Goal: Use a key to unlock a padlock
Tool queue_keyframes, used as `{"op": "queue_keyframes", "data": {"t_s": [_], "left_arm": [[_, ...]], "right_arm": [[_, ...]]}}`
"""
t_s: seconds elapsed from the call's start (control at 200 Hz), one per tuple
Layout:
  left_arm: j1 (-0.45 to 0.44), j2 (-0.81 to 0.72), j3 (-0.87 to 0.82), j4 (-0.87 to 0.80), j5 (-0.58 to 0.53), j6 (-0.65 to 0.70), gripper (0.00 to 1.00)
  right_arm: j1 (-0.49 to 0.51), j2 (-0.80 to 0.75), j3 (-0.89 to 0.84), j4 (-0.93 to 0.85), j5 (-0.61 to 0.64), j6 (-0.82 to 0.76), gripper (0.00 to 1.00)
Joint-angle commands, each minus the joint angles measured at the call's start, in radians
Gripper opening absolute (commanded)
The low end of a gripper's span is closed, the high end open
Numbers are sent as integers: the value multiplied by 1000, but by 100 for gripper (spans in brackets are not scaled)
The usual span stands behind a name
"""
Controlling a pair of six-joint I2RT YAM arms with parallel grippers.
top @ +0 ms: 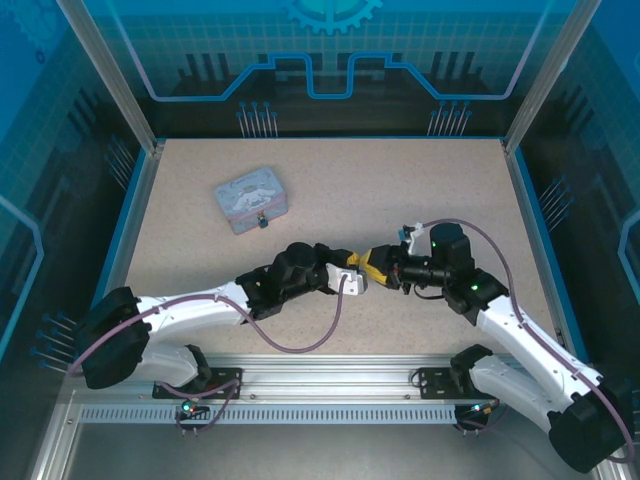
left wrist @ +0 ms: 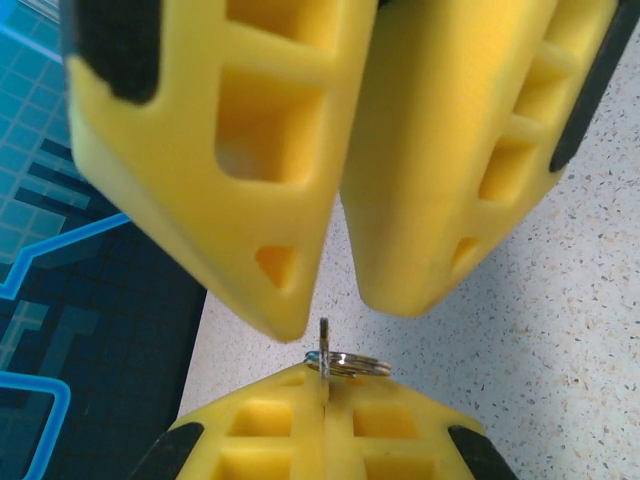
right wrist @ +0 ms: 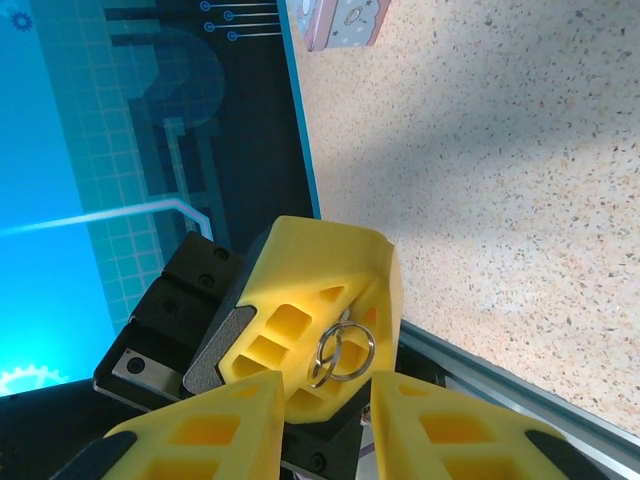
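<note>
Currently in hand: passing or regripping the key (left wrist: pixel 324 345), as I read it; the lock is not yet approached.
Left tool (left wrist: pixel 326 388): clamped on the key, with the head and ring (left wrist: pixel 352 365) poking out of its tips.
Right tool (left wrist: pixel 345 315): narrowly parted, tips just over the key's head; I cannot tell whether they touch it.
Padlock (top: pixel 260 221): small dark shape at the near side of the tin (top: pixel 250 198).
Key from tin: near-right of it, well apart, over the bench (top: pixel 430 180).
Next move: probably the right tool closing squarely on the exposed head before the left lets go; so thin a piece could twist.
</note>
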Motion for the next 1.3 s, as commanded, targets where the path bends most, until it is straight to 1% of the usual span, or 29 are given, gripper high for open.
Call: {"op": "queue_keyframes", "data": {"t_s": [0.0, 0.11, 0.235, 0.34, 0.485, 0.525, 0.575, 0.67, 0.775, 0.925, 1.021, 1.081, 1.161, 1.166, 1.201, 1.251, 1.291], "left_arm": [[-11, 5, 24, 8, -6, 9, 0], [-11, 4, 24, 13, -6, 8, 0], [-12, 3, 22, 11, -6, 10, 0], [-12, 2, 21, 12, -8, 10, 0], [-12, 0, 17, 18, -12, 8, 0], [-12, -1, 15, 22, -16, 6, 0], [-12, -4, 11, 25, -19, 3, 0], [-11, -18, 5, 36, -28, -19, 0], [-5, -59, -7, 28, -15, -75, 17], [21, -177, -31, -67, 29, -220, 38], [51, -281, -65, -129, 83, -354, 49], [71, -350, -84, -154, 107, -463, 55], [98, -425, -86, -175, 123, -653, 64], [100, -429, -85, -175, 123, -686, 64], [117, -446, -73, -187, 127, -794, 67], [149, -458, -39, -225, 152, -951, 69], [174, -453, -8, -257, 191, -1066, 70]], "right_arm": [[22, 11, -6, 45, 19, 27, 29], [34, 23, -5, 61, 30, 33, 28], [42, 40, -1, 67, 30, 33, 25], [43, 45, 2, 65, 36, 32, 19], [43, 44, 1, 55, 44, 26, 7], [43, 43, 2, 51, 44, 23, 5], [43, 41, 2, 39, 48, 13, 0], [43, 31, -4, 26, 59, -6, 0], [40, 18, -31, 67, 67, -31, 0], [18, 9, -58, 137, 47, -146, 0], [4, -11, -78, 205, 42, -240, 0], [-1, -24, -88, 251, 46, -301, 0], [-1, -34, -100, 319, 43, -376, 0], [0, -35, -101, 324, 42, -379, 0], [0, -36, -107, 365, 33, -405, 0], [2, -40, -111, 378, 32, -440, 0], [3, -43, -116, 432, 27, -471, 0]]}}
